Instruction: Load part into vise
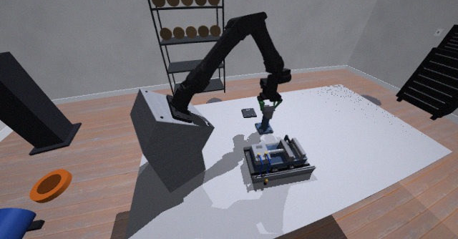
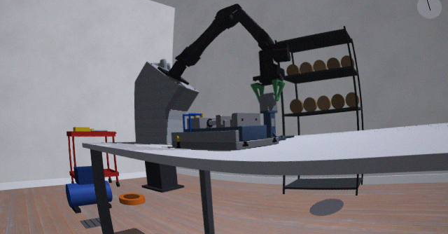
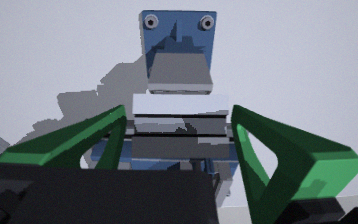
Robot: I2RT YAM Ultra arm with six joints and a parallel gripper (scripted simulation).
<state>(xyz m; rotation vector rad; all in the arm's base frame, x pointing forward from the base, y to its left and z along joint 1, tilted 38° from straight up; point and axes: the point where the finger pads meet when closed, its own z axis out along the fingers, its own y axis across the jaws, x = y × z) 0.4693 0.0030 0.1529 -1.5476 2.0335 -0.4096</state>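
Note:
The part is a light grey block with a dark slot across it. It appears to rest in the V-block on top of the blue stand. In the exterior view the part and V-block are hard to tell apart. My gripper points down and is open, its green fingers on either side of the part with gaps. The vise stands in front of the stand. Its fixed jaw and rod-side jaw are apart.
The dark infeed plate lies behind the stand, with no block on it. The air cylinder block with blue hoses is on the vise's left in the top view. A grey rail runs along its front. The arm's pedestal stands left.

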